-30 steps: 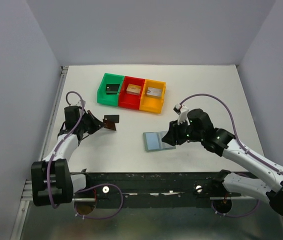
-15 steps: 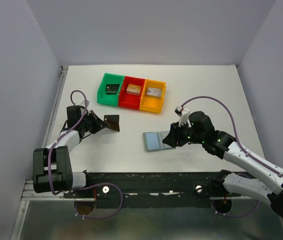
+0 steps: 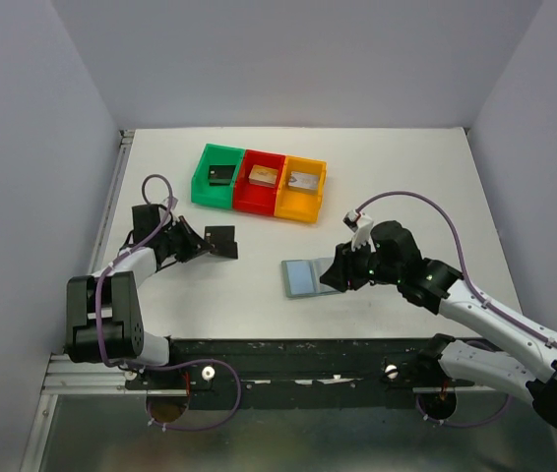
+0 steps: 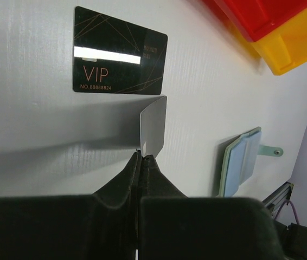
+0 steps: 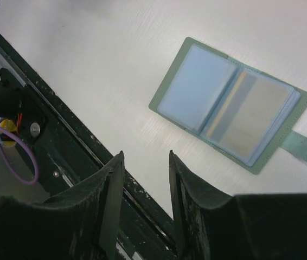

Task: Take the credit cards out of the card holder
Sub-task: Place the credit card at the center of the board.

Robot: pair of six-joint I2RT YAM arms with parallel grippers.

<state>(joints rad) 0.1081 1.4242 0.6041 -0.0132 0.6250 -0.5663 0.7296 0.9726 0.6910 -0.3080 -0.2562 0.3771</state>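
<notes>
The left gripper (image 4: 141, 157) is clenched on the lower corner of a silvery-white credit card (image 4: 154, 125), just below a black VIP card (image 4: 120, 58) lying flat in the upper left of its wrist view. The card holder (image 5: 235, 111) lies open in the upper right of the right wrist view with a striped card (image 5: 248, 116) in its right pocket. The right gripper (image 5: 145, 157) hovers near it with its fingers spread, holding nothing
</notes>
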